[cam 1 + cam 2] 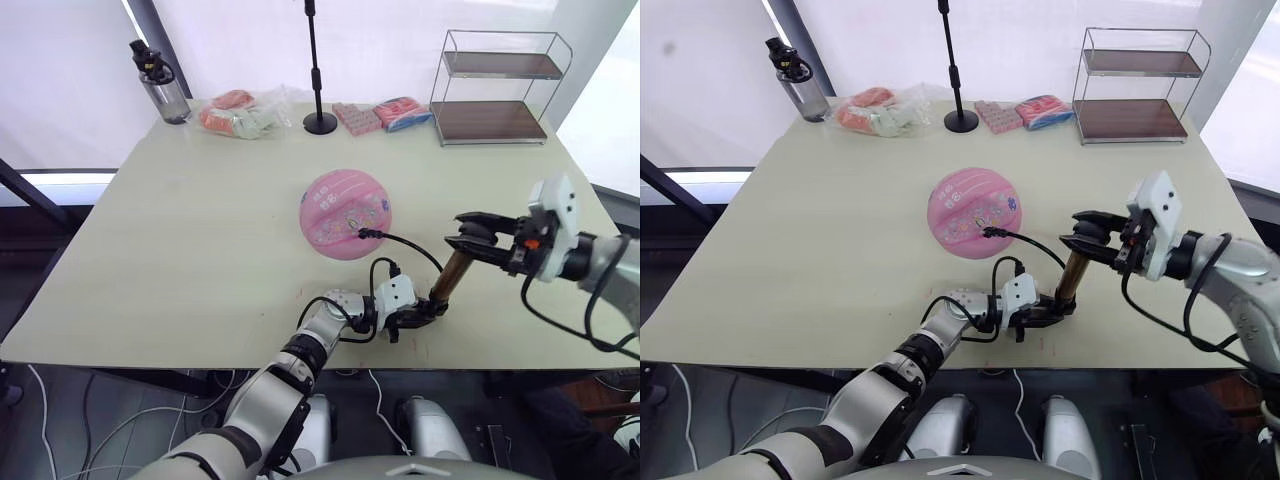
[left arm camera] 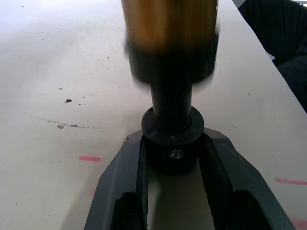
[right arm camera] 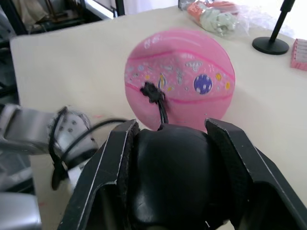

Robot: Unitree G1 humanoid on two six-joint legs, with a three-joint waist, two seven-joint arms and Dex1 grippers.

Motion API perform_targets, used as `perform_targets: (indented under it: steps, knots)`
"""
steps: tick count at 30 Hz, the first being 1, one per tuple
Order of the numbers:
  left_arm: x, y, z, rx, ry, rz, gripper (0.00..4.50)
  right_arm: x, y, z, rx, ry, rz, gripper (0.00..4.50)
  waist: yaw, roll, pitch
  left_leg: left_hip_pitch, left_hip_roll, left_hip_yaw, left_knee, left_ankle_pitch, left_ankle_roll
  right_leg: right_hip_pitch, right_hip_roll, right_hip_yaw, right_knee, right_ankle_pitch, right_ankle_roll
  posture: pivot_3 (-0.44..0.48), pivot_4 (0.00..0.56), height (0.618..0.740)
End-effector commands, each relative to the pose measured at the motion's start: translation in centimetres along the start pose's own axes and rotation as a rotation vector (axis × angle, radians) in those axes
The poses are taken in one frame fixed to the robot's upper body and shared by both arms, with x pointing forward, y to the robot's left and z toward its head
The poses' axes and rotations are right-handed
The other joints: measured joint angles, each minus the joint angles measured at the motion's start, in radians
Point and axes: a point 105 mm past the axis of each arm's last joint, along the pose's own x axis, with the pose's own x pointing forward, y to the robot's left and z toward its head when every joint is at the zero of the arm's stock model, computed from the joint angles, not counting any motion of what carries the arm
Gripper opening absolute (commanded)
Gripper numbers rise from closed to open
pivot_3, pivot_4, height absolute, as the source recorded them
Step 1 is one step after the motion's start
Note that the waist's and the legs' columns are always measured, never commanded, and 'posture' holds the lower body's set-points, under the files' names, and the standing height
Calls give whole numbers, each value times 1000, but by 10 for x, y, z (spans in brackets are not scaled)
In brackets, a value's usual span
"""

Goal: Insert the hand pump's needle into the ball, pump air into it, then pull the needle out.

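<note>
The pink ball (image 1: 345,214) lies mid-table, its printed side toward me. A black fitting (image 3: 151,91) at the hose end sits against the ball; the needle itself is hidden. The thin black hose (image 1: 410,245) curves from there to the hand pump (image 1: 450,275), which stands tilted near the front edge. My left gripper (image 1: 425,312) is shut on the pump's black bottom cap (image 2: 172,143). Above it, my right gripper (image 1: 470,240) is shut on the black T-handle (image 3: 170,170).
Along the back stand a water bottle (image 1: 160,85), a clear bag of packets (image 1: 240,113), a black stand with round base (image 1: 319,122), more packets (image 1: 385,114) and a two-shelf wire rack (image 1: 495,90). The table's front edge (image 1: 200,355) runs just below the pump.
</note>
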Motion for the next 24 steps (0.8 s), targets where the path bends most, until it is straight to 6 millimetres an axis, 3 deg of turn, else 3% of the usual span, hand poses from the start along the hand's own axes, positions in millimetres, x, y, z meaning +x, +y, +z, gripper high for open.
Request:
perform_targets:
  steps: [1, 5, 13, 21, 24]
  knots:
    - [-7, -17, -37, -93, 113, -32, 1068, -1, 8, -52, 61, 122, -2, 1833, 0, -1, -1, 0, 0, 0, 0, 0, 0, 0, 0, 0, 0, 0, 0, 0, 150, 731]
    - [-8, -17, -37, -92, 114, -34, 1068, 0, 11, -38, 23, 69, 15, 1833, -2, -2, -2, 1, 0, 0, 0, 0, 0, 0, 0, 0, 0, 0, 0, 0, 150, 731]
    - [-8, -18, -37, -89, 118, -43, 1068, -24, -10, 61, -79, -85, 22, 1833, 2, 4, 5, -3, 0, 0, 0, 0, 0, -2, 0, 0, 0, 0, 0, 0, 150, 731]
    - [-8, -18, -37, -90, 118, -45, 1068, -50, -11, 123, -119, -145, 50, 1833, 2, 6, 8, -4, -1, -1, 0, 0, 0, -2, -1, 0, 0, 0, -1, 0, 150, 731]
    - [-8, -18, -37, -90, 118, -46, 1068, -57, -11, 137, -129, -140, 48, 1833, 2, 6, 8, -4, -1, 0, -1, 0, 0, -2, -1, 0, 0, 0, 0, 0, 150, 731]
